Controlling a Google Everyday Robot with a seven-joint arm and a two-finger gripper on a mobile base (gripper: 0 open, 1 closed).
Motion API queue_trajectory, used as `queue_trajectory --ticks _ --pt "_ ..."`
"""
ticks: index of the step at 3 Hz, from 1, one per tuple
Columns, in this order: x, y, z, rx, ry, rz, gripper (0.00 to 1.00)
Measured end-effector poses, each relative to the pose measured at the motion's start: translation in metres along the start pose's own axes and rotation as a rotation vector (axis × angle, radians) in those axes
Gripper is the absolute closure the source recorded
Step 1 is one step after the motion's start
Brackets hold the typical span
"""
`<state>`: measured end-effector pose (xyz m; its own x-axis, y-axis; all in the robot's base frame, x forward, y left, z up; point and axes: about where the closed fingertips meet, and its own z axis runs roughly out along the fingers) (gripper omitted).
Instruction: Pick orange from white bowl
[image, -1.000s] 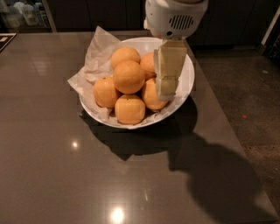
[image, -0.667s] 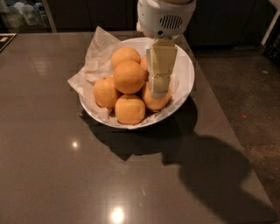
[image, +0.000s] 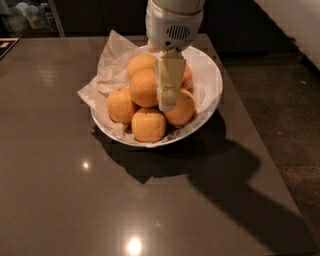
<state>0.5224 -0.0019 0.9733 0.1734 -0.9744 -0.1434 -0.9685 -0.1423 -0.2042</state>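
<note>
The white bowl (image: 212, 80) stands on the dark table, lined with crumpled white paper (image: 108, 56) and piled with several oranges. A round orange (image: 143, 88) sits in the middle of the pile, with another (image: 140, 63) behind it, one on the left (image: 120, 105) and one on the right (image: 182, 111). A squarish orange (image: 148, 125) lies at the front. My gripper (image: 167, 101) hangs down from its white wrist (image: 173, 22) above the bowl. Its tip shows between the middle orange and the right one, and it hides part of both.
The glossy dark table (image: 60, 190) runs left and toward the front. Its right edge (image: 260, 150) drops to a speckled floor. Dark cabinets stand behind the table. The arm's shadow falls across the table at the front right.
My gripper has moved left across the bowl, from its right side to the middle of the pile. The oranges and bowl have not shifted.
</note>
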Motion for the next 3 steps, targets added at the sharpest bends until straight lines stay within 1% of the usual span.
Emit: queue_trajectory --ticks 1,3 --pt "-0.005 -0.005 0.013 -0.031 -0.005 0.002 0.18" --pt "-0.016 -0.010 0.031 -0.071 -0.001 -0.020 0.18"
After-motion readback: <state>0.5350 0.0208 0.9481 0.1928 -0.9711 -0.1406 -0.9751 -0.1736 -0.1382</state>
